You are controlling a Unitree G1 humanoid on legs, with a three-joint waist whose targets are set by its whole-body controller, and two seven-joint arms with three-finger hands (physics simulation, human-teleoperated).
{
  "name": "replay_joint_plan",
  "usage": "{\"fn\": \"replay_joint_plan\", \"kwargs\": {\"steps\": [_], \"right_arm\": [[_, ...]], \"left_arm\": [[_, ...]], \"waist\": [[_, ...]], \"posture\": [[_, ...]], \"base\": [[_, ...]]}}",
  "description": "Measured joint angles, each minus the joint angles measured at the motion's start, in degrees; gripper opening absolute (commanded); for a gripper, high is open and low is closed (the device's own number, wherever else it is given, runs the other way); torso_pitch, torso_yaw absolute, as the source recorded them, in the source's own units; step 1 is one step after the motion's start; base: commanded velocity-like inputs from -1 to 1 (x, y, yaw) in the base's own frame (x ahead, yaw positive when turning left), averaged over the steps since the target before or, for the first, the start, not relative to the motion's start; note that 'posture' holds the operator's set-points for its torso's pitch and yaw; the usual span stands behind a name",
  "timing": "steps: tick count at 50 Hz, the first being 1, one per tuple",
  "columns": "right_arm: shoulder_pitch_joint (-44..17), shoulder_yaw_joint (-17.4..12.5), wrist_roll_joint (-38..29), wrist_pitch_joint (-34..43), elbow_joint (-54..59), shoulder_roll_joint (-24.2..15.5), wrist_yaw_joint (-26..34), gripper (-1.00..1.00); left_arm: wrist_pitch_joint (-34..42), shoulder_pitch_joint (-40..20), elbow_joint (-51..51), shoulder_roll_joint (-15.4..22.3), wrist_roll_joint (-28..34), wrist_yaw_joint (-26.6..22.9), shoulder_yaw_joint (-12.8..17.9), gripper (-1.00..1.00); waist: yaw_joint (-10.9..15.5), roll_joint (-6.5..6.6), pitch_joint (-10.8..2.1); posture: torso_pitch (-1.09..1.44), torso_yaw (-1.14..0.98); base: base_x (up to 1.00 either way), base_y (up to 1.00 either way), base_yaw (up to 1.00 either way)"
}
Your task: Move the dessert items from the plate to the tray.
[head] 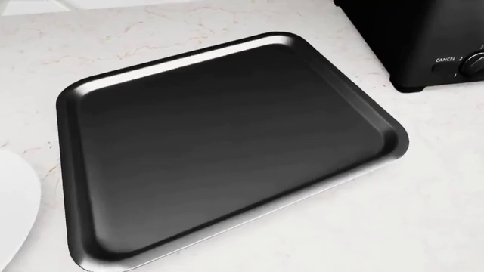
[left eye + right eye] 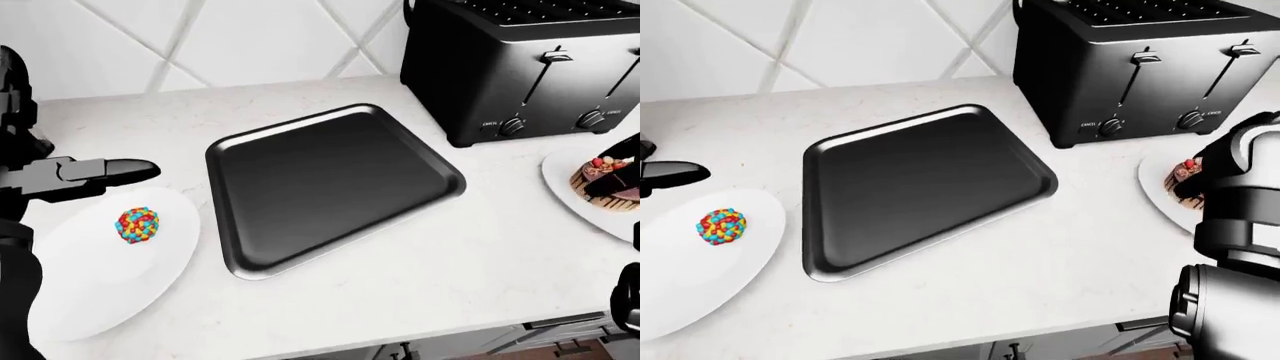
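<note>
Left-eye view shows our black tray (image 2: 335,184) lying bare on the white marble bench (image 2: 430,285), with a black toaster (image 2: 520,67) just beyond its upper right corner. To the tray's left sits a white plate (image 2: 110,277) carrying a ball coated in coloured sprinkles (image 2: 137,225). Our left hand (image 2: 95,174) hangs above the top edge of that plate, its fingers (image 2: 130,169) stretched out flat toward the tray and holding nothing; it stands apart from the ball. At the right edge a second white plate (image 2: 575,191) bears a chocolate cake (image 2: 603,180) topped with red pieces. Our right arm (image 2: 1240,225) rises along the right side of the right-eye view and covers part of that cake; we cannot tell how its hand is set. Both desserts rest on their plates, well apart from the tray.
</note>
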Motion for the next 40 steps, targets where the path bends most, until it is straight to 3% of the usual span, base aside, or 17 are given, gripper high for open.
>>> {"fn": "replay_joint_plan", "kwargs": {"steps": [6,22,40], "right_arm": [[0.05,0.02,-1.1,-0.21,-1.0,0.14,0.85,0.1],[0.54,-0.17,-2.7,-2.24,-1.86,0.19,2.51,-0.33],[-6.83,0.67,-6.68,-5.23,-0.21,-1.32,5.63,-0.58]], "left_arm": [[-0.95,0.77,0.64,-0.04,-0.06,-0.42,0.43,1.0],[-0.49,1.03,-0.19,0.91,-1.55,-0.02,1.77,1.0],[-1.81,2.43,0.44,0.04,-0.86,-0.74,2.2,1.0]], "waist": [[0.02,0.24,-0.08],[-0.02,0.39,0.05],[-0.13,1.09,0.67]], "posture": [[0.0,0.0],[0.0,0.0],[0.0,0.0]], "base": [[0.0,0.0,0.0],[0.0,0.0,0.0],[0.0,0.0,0.0]]}}
